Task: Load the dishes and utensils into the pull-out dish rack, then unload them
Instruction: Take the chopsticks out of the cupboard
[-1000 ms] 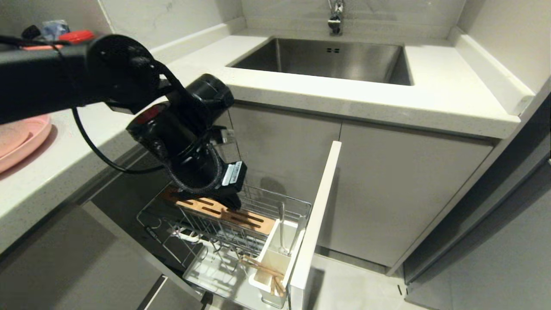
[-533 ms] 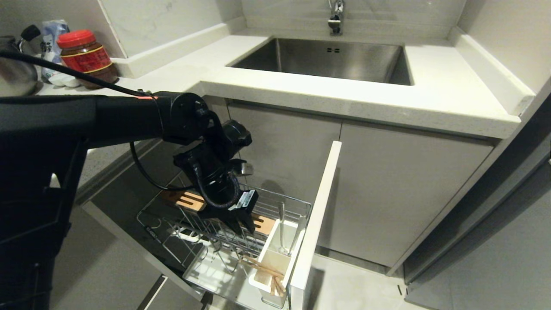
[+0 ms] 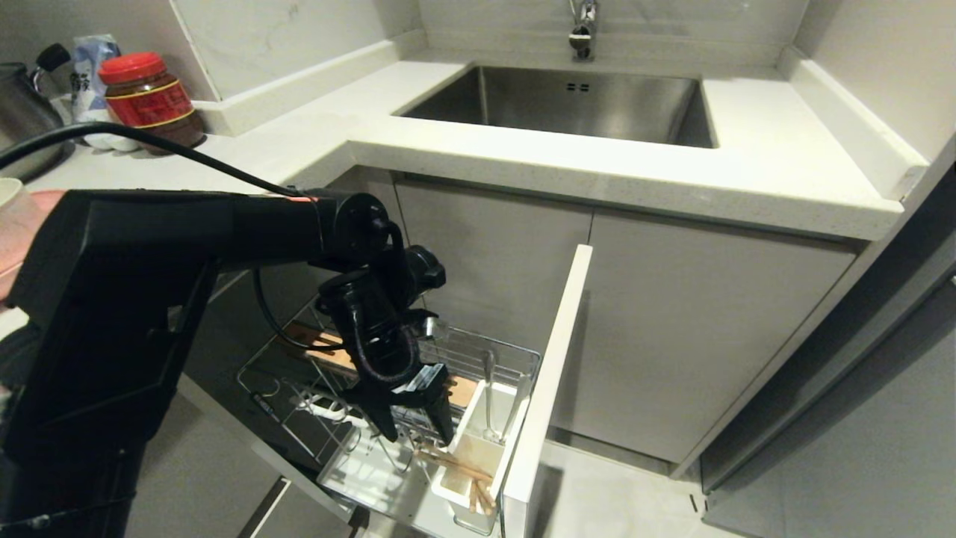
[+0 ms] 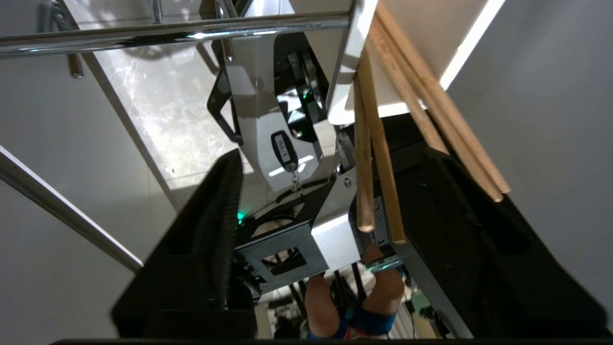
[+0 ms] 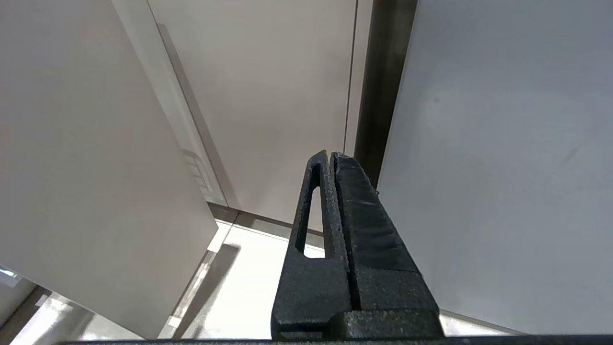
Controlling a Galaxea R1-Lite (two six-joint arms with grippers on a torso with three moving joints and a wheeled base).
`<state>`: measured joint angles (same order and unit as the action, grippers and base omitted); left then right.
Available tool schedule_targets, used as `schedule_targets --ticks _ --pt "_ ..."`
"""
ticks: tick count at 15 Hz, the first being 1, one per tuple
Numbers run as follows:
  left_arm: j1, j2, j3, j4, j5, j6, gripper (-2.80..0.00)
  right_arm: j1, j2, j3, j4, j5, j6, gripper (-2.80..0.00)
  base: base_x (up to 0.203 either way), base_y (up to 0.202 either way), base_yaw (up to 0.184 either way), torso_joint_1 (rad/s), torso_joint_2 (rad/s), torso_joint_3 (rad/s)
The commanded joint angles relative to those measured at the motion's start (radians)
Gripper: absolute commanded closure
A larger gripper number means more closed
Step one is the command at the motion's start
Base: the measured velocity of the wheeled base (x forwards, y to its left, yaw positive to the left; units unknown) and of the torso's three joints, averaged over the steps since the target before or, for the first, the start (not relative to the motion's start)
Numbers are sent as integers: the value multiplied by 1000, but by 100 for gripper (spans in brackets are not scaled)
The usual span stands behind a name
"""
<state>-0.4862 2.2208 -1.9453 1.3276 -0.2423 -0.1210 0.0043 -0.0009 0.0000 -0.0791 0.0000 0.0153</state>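
— Two claws: how do they stand?
— Left claw (image 3: pixel 413 427) spread wide, empty, over the chopsticks (image 3: pixel 457 468) in the cutlery box (image 3: pixel 478 448) of the pull-out dish rack (image 3: pixel 478 357); right claw (image 5: pixel 330 163) closed, parked beside cabinet panels.

A pale speckled stone countertop (image 3: pixel 523 161) ran round the corner of the kitchen, with a steel sink (image 3: pixel 567 101) sunk into it under a chrome tap (image 3: pixel 582 26). Marble-look wall panels (image 3: pixel 284 30) rose behind. Flat grey cabinet doors (image 3: pixel 694 336) stood below, above a light tiled floor (image 3: pixel 620 501). A red-lidded jar (image 3: pixel 149 97) and a kettle (image 3: pixel 22 104) sat in the far corner.
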Motion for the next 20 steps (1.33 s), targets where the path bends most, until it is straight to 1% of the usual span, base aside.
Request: schedule_targets --ticks 1,5,8,16,17,20 --pt "-6 39 0 7 -2 0 -280 0 1 26 -1 0 0 0 0 0 0 0 0 0" --pt "-29 85 0 10 -5 1 -280 0 1 26 -1 0 0 0 0 0 0 0 0 0" --pt "-43 105 0 9 -28 1 -280 0 1 26 -1 0 0 0 0 0 0 0 0 0" --pt "-61 118 0 18 -28 0 -280 0 1 26 -1 0 0 0 0 0 0 0 0 0" --pt "-61 118 0 16 -29 0 0 0 1 26 -1 0 0 0 0 0 0 0 0 0" --pt "-64 116 -1 16 -31 1 0 0 1 26 -1 0 0 0 0 0 0 0 0 0"
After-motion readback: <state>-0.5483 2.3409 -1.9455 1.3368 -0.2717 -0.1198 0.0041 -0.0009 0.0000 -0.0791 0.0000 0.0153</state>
